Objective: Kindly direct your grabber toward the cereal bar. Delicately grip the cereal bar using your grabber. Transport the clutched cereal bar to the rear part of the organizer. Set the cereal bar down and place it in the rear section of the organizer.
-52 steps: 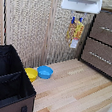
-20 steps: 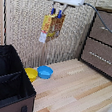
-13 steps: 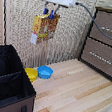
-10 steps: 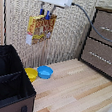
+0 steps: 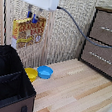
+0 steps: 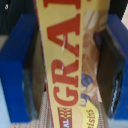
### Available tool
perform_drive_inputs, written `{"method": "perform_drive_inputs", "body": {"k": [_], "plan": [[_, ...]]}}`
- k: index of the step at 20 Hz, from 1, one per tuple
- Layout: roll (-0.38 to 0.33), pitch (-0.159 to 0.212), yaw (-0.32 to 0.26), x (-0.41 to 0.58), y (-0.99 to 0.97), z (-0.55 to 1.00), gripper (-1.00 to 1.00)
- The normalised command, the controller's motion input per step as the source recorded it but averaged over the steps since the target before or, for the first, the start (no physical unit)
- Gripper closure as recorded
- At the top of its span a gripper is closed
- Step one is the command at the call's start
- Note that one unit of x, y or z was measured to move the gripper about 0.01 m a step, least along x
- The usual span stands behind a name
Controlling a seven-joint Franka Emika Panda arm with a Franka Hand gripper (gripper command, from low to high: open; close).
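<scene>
The cereal bar (image 5: 28, 32) hangs in the air, up above the black organizer (image 5: 8, 86). There is one cereal bar, and the grabber (image 5: 31, 18) pinches it from both sides between its two blue fingers (image 6: 19, 70). Beside the organizer, toward the exterior view's right, sit two bowls: one yellow bowl (image 5: 31, 74), then one blue bowl (image 5: 45, 72). Farther that way stand the brown drawers (image 5: 105, 43).

The cereal bar (image 5: 28, 32) looks like shiny printed cardboard. The pincer (image 5: 31, 16) has a smooth white plastic head and blue fingertips (image 6: 17, 70). The organizer (image 5: 8, 86) is soft black cloth, not shiny. The bench (image 5: 77, 95) is smooth, pale wood. The drawers (image 5: 104, 40) are brown wood.
</scene>
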Motion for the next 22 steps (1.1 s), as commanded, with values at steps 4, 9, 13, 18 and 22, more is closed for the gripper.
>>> {"method": "perform_drive_inputs", "body": {"k": [4,9,13,18,22], "plan": [[0.000,0.028,-0.090,0.142,0.87,0.00,1.00],[0.000,0.046,-0.080,0.249,0.83,0.00,1.00],[0.000,0.048,-0.094,0.388,0.68,0.00,1.00],[0.000,0.046,-0.109,0.499,0.52,-0.06,1.00],[-0.002,0.065,-0.081,0.565,0.33,-0.18,1.00]]}}
